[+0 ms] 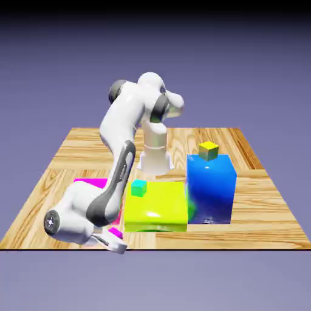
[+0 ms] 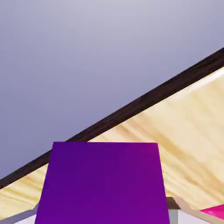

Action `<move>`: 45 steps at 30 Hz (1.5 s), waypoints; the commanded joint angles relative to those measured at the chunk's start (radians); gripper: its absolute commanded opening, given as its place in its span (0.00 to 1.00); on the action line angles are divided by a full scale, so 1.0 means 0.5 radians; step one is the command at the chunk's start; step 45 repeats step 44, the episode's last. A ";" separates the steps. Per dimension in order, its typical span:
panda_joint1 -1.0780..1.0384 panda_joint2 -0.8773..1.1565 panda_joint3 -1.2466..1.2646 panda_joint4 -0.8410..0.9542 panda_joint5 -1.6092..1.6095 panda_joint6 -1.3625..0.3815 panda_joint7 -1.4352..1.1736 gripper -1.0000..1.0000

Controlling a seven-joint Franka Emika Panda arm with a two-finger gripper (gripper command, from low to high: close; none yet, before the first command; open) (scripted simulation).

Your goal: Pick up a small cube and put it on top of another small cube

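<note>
Exterior view's lower left shows you the end effector (image 1: 114, 238) low over the surface (image 1: 267, 225), gripping the small purple cube (image 1: 115, 232). Your hand view has that cube large at bottom centre, between the fingertips (image 2: 173, 215). You'll find the cyan cube (image 1: 139, 187) on the yellow block (image 1: 156, 208), near the frame's middle.

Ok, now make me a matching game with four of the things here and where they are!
Things:
1. purple cube
2. cyan cube
3. yellow cube
4. pincer

Places and states:
A. on top of the tall blue block
B. shut on a cube
C. between the two finger tips
D. on the wide yellow-green block

Right pairs: 1-C, 2-D, 3-A, 4-B
</note>
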 commanded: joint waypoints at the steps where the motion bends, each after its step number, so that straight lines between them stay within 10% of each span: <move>1: -0.007 -0.014 -0.012 0.037 -0.010 -0.043 0.017 0.00; 35: 1.108 -2.157 -1.271 -2.423 0.038 0.839 0.852 0.00; 41: 1.187 -1.883 -1.177 -2.586 0.389 1.045 0.584 0.00; 42: 1.187 -1.883 -1.177 -2.586 0.389 1.045 0.584 1.00; 45: 1.167 -1.951 -1.200 -2.545 0.302 0.994 0.650 1.00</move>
